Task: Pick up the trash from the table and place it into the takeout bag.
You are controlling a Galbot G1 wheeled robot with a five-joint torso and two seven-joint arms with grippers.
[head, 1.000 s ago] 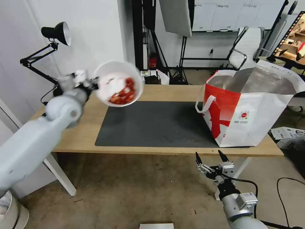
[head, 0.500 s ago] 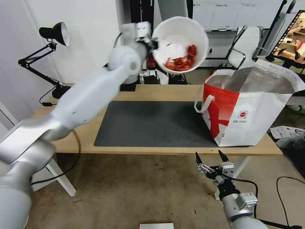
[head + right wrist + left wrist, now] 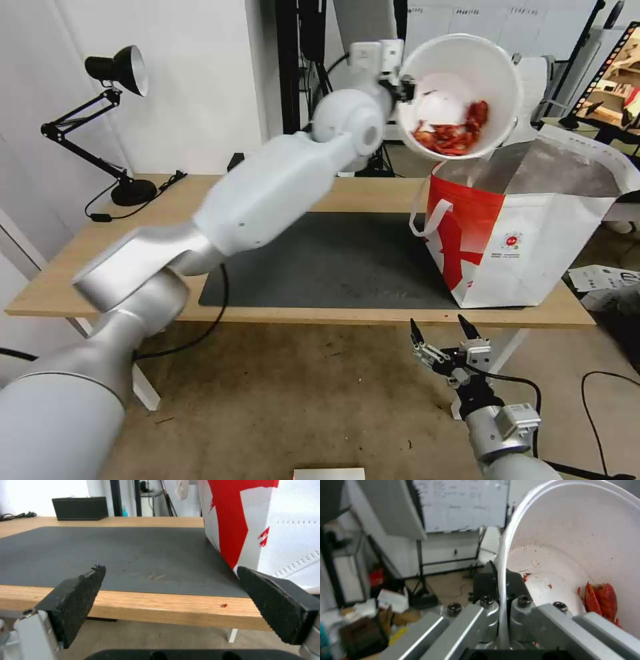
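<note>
Bowl [image 3: 460,93] with red scraps [image 3: 453,133] now hangs tilted over the near-left rim of the takeout bag [image 3: 533,227], having swung rightward from mid-desk half a second ago. Left hand [image 3: 403,90] stays clamped on its rim. Right hand [image 3: 443,330] waits in front of the desk [image 3: 333,193] edge, fingers apart, unmoved. The bag stands on the dark mat [image 3: 320,260].

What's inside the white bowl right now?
The white bowl, tilted and gripped at its rim by the left gripper, holds red scraps gathered at its low side, plus reddish smears on its wall. Anything beneath the scraps is covered.
</note>
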